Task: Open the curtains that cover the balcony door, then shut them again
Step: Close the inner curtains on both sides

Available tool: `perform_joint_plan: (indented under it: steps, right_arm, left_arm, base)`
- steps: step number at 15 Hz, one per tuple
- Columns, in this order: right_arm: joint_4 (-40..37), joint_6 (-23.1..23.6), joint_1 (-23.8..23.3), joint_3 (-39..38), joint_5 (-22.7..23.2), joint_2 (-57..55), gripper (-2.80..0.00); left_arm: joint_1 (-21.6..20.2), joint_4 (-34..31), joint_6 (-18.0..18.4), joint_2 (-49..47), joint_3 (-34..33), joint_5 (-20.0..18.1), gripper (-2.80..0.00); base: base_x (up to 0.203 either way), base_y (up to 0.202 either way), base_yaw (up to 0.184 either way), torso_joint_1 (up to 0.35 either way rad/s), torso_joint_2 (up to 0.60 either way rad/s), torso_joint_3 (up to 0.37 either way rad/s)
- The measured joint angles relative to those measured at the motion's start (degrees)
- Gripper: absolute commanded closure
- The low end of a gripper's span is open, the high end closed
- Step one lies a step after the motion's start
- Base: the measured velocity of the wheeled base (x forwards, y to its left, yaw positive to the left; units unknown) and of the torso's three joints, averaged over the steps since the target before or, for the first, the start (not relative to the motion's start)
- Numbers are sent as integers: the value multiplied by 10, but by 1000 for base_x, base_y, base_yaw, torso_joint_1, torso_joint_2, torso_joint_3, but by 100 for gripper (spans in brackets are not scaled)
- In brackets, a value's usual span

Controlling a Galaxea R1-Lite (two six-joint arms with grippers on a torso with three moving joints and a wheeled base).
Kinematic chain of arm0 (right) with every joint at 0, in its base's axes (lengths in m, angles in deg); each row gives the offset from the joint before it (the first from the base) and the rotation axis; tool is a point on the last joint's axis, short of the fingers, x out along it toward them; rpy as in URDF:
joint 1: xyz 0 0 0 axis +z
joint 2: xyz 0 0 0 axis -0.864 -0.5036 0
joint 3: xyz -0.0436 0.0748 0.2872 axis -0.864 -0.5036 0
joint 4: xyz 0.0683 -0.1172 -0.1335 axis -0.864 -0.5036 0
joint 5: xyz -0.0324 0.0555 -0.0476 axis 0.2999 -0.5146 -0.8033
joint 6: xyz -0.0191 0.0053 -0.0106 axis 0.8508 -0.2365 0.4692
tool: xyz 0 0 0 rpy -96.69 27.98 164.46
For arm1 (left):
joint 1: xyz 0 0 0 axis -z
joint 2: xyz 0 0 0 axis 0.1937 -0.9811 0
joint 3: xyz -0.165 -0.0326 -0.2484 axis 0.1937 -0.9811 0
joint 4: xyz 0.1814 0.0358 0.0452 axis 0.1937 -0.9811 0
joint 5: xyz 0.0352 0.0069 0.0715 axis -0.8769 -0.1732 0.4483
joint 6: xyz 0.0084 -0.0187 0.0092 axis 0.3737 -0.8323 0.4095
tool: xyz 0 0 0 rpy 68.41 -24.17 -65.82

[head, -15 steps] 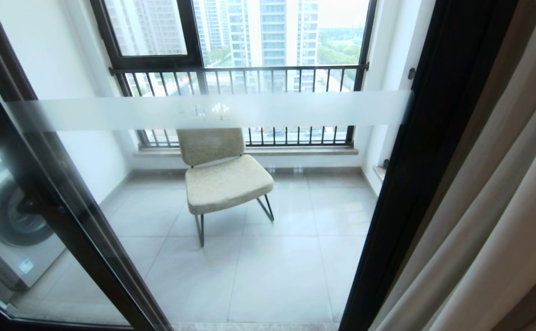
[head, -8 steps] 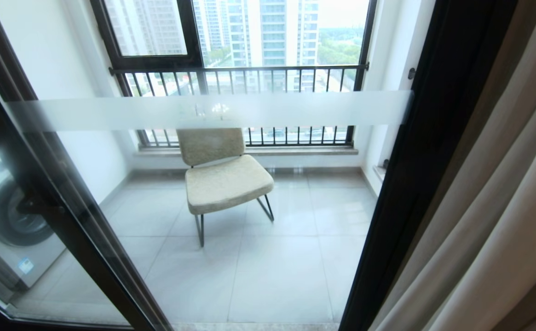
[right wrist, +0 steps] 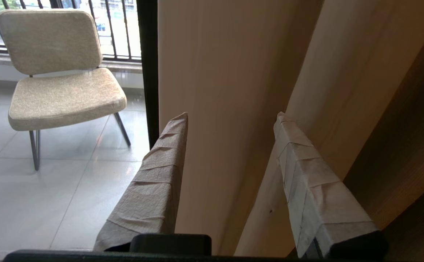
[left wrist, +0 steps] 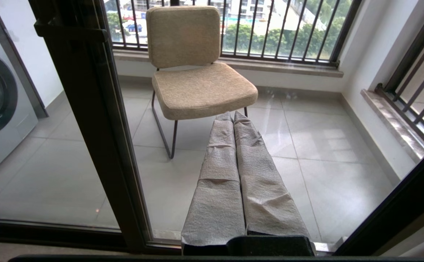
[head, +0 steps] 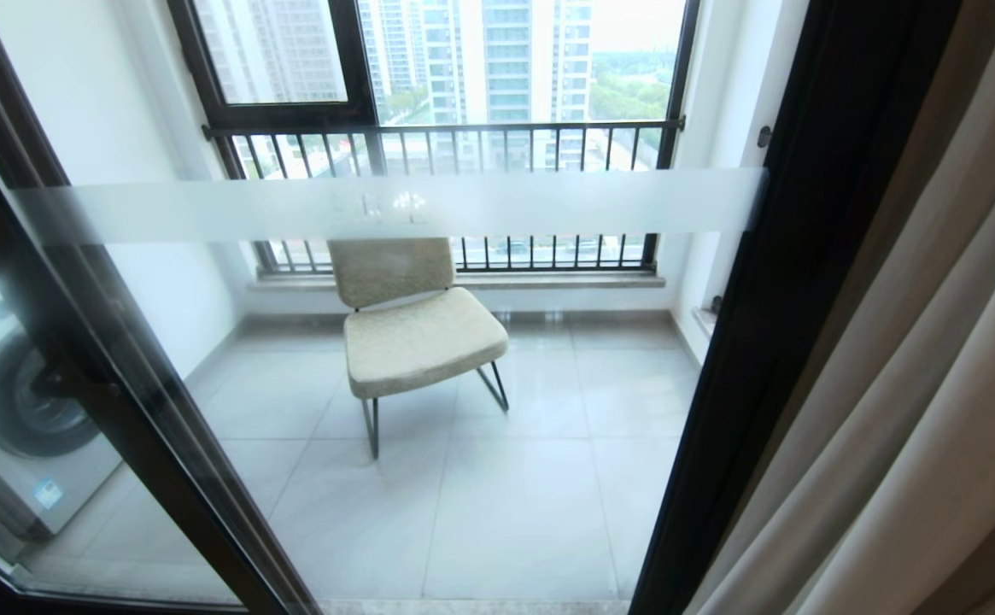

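The beige curtains (head: 915, 359) hang bunched in deep folds at the right edge of the head view, drawn off the glass. The balcony door (head: 429, 478) stands uncovered, with black frames (head: 770, 307) and a frosted white band (head: 207, 209). Neither arm shows in the head view. My right gripper (right wrist: 232, 116) is open and points at a curtain fold (right wrist: 226, 72), its cloth-wrapped fingers (right wrist: 161, 171) spread apart with the fold seen between them and nothing gripped. My left gripper (left wrist: 233, 115) is shut on nothing and points through the glass.
Behind the glass is a tiled balcony with a beige cushioned chair (head: 412, 329) on thin metal legs. A washing machine (head: 10, 410) stands at the left. Barred windows (head: 446, 145) close the far side. A black door post (left wrist: 95, 120) rises left of my left gripper.
Nothing has changed in the head view; the curtains and door stand as before.
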Motion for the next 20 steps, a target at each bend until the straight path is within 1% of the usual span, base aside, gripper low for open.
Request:
perform_joint_plan:
  steps: [4,7,11,13,18,20]
  right_arm:
    - [9,4,0,2,-8,-10,-280]
    - [30,4,-2,8,-21,-21,-280]
    - [35,5,-8,56,-59,-52,-280]
    - [33,6,-9,80,-65,-64,-280]
    - [43,54,-9,97,-62,-41,-280]
    - [70,64,-9,97,-62,-17,-280]
  left_arm:
    - [0,0,0,0,0,0,0]
    - [0,0,0,0,0,0,0]
    - [0,0,0,0,0,0,0]
    - [0,0,0,0,0,0,0]
    - [0,0,0,0,0,0,0]
    - [0,0,0,0,0,0,0]
  base:
    - [0,0,0,0,0,0]
    - [0,0,0,0,0,0]
    - [0,0,0,0,0,0]
    - [0,0,0,0,0,0]
    - [0,0,0,0,0,0]
    - [0,0,0,0,0,0]
